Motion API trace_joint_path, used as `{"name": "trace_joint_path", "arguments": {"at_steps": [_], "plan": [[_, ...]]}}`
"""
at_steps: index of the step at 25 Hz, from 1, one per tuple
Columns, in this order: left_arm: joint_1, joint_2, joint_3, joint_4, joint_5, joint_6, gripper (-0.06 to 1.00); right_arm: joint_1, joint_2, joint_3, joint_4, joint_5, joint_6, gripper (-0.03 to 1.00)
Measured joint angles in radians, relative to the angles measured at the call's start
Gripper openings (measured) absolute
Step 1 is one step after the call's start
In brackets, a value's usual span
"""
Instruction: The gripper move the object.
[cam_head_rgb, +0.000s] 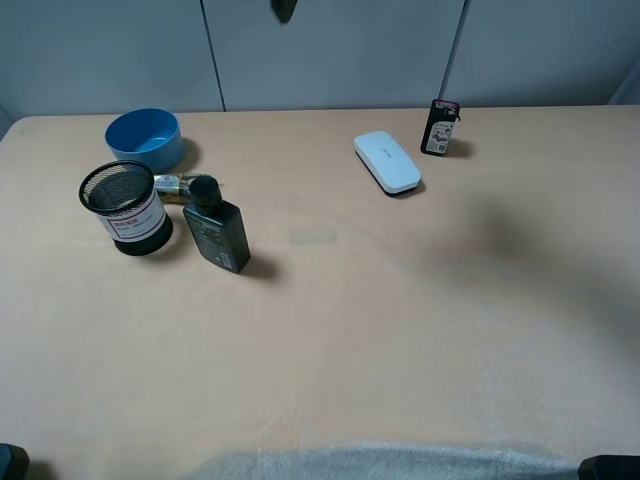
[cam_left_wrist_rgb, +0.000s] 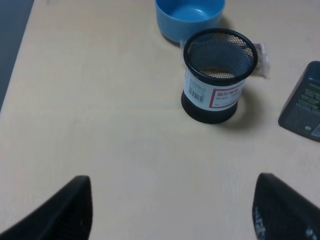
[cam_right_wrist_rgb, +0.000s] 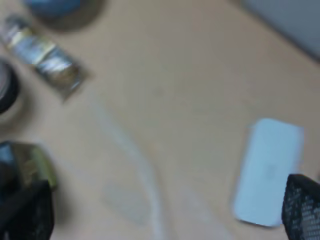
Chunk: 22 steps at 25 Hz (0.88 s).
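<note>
The object, a dark grey-green flat bottle (cam_head_rgb: 217, 228) with a round black cap, stands on the tan table left of centre, just right of the black mesh cup (cam_head_rgb: 125, 207). Its edge shows in the left wrist view (cam_left_wrist_rgb: 302, 107) and, blurred, in the right wrist view (cam_right_wrist_rgb: 30, 165). My left gripper (cam_left_wrist_rgb: 172, 205) is open and empty above bare table, short of the cup (cam_left_wrist_rgb: 216, 75). My right gripper (cam_right_wrist_rgb: 165, 210) is open and empty above the table's middle; its picture is blurred. Only the right gripper's tip shows in the exterior view.
A blue bowl (cam_head_rgb: 144, 137) stands behind the cup, with a shiny wrapped packet (cam_head_rgb: 172, 184) between them. A white flat case (cam_head_rgb: 387, 161) and a black packet with red top (cam_head_rgb: 439, 127) sit at the back right. Grey cloth (cam_head_rgb: 390, 462) lies at the front edge.
</note>
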<state>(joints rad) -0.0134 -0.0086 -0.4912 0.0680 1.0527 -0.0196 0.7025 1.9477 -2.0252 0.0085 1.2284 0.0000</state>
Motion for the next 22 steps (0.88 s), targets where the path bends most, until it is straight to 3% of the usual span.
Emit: {"name": "trace_joint_path", "arguments": {"at_steps": [7,14,18,22], "plan": [[0.000,0.000,0.000,0.000,0.000,0.000,0.73,-0.306,-0.158,0.087,-0.001,-0.004,0.000,0.69],[0.000,0.000,0.000,0.000,0.000,0.000,0.73,-0.657,-0.343,0.357,0.014,-0.029,0.000,0.69],[0.000,0.000,0.000,0.000,0.000,0.000,0.73,-0.782,-0.490,0.541,0.039,-0.112,0.000,0.69],[0.000,0.000,0.000,0.000,0.000,0.000,0.73,-0.829,-0.664,0.740,0.040,-0.170,-0.021,0.69]]}}
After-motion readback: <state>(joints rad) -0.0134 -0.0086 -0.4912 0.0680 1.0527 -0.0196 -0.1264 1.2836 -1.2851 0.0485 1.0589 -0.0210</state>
